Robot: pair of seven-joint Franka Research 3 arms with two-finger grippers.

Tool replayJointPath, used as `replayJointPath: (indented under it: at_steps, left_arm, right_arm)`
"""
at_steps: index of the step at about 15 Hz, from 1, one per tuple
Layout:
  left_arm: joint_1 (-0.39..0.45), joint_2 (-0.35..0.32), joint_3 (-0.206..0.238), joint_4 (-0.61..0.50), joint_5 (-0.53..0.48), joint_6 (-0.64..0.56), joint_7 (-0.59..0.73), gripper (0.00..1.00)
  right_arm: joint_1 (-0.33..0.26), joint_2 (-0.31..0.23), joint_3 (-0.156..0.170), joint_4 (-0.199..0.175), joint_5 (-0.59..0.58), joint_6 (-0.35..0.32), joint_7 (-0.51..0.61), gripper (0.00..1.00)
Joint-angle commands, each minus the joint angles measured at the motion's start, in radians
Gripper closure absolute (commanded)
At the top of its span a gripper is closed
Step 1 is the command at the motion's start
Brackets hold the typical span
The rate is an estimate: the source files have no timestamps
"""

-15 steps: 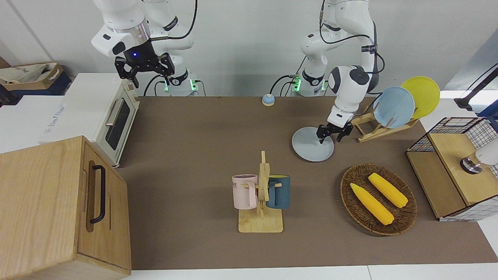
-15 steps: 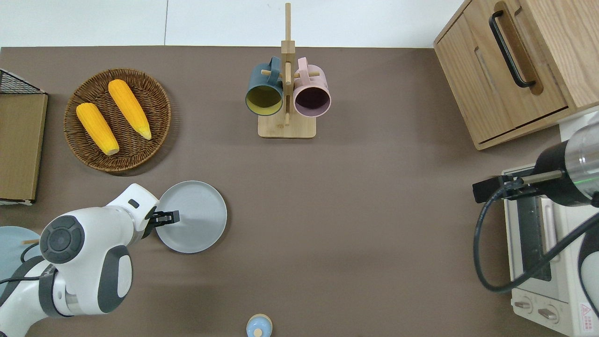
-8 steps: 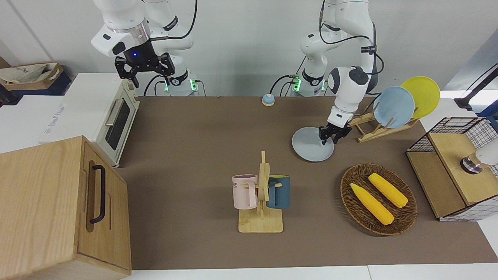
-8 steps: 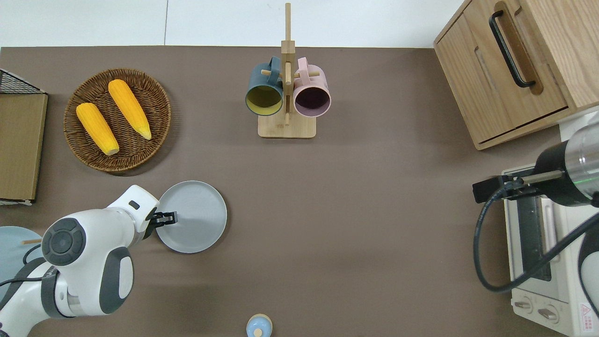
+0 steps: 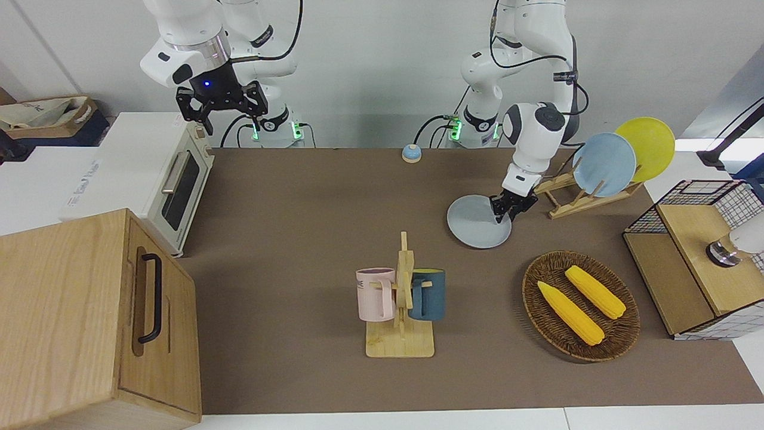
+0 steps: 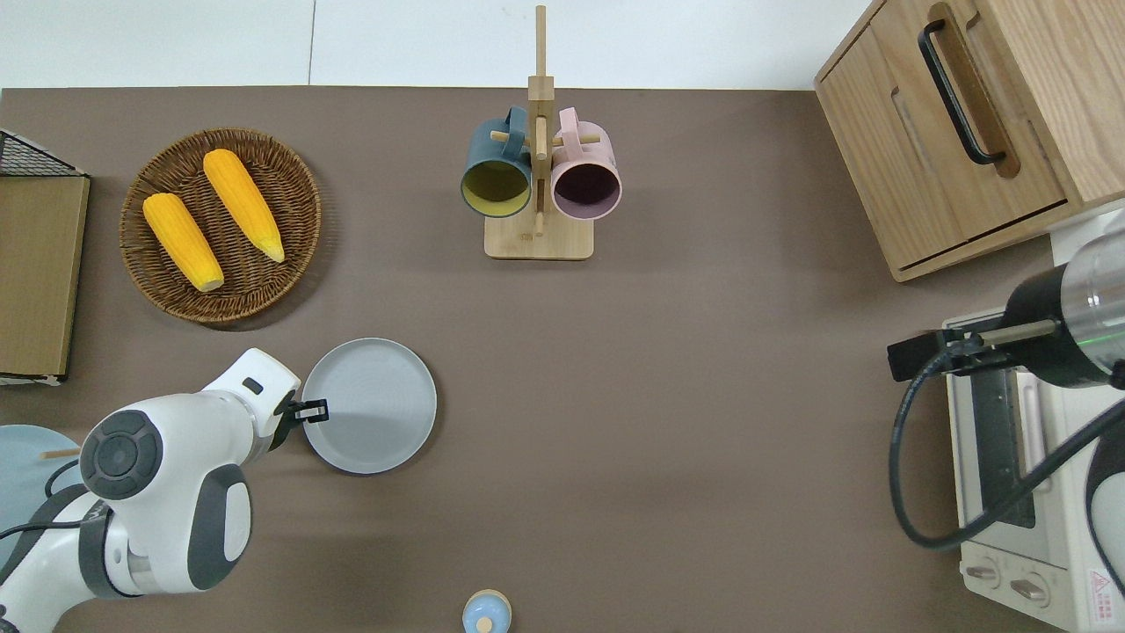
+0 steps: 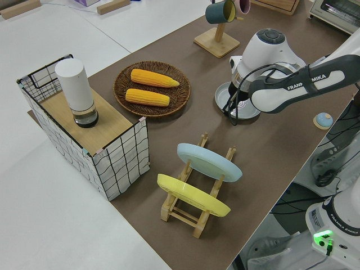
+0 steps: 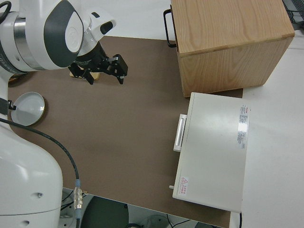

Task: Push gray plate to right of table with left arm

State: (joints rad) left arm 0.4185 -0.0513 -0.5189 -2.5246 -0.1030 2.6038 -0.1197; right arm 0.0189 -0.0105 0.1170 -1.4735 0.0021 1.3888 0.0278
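Two arms in our views, one at work. We take the gray plate (image 6: 369, 406) as landmark: it lies flat on the table (image 6: 668, 378), toward the left arm's end.

Left gripper (image 6: 314, 410): its jaws are drawn close together, with the plate's rim between them. The tips sit low at the plate's rim, on the edge toward the left arm's end of the table. From the front view the fingertips (image 5: 500, 217) seem to touch the rim; we cannot tell a firm grip for certain. Left arm (image 6: 167, 475): reaching low over the table, the wrist is bent down so the gripper points at the plate edge from above. In the left side view the arm's forearm (image 7: 304, 90) hides much of the plate.

Right gripper (image 5: 222, 104): jaws spread wide, holding nothing; the right arm is parked.

Around the plate:
- wicker basket (image 6: 286, 281) with two corn cobs (image 6: 243, 204), farther from the robots than the plate, near it but apart
- mug rack (image 6: 538, 237) with a teal mug (image 6: 497, 176) and a pink mug (image 6: 586, 176), farther from the robots and toward the right arm's end
- small blue bell (image 6: 486, 612), nearer to the robots than the plate
- wooden dish rack (image 5: 573, 200) holding a sky-blue plate (image 5: 604, 164) and a yellow plate (image 5: 647, 146), toward the left arm's end from the gray plate
- wooden cabinet (image 6: 984, 132) and toaster oven (image 6: 1028, 492), well apart at the right arm's end
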Motion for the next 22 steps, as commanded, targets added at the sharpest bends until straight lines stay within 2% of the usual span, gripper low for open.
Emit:
replayJointPath:
  at_steps: [1,9,13,22]
  left_arm:
    - [-0.015,0.001,0.010,-0.023,-0.014,0.033,-0.008,1.00]
    - [-0.040,0.002,0.010,-0.023,-0.014,0.032,-0.029,1.00]
    - [-0.105,0.002,0.010,-0.022,-0.009,0.028,-0.197,1.00]
    - [-0.240,0.002,0.010,-0.017,0.000,0.027,-0.411,1.00]
  right_arm:
    - [-0.020,-0.006,0.015,0.004,0.010,-0.013,0.001,0.017]
    - [-0.020,-0.006,0.013,0.004,0.010,-0.013,0.000,0.017]
    - [-0.020,-0.006,0.013,0.004,0.010,-0.013,0.001,0.017]
    - [-0.020,-0.006,0.015,0.004,0.010,-0.013,0.001,0.017]
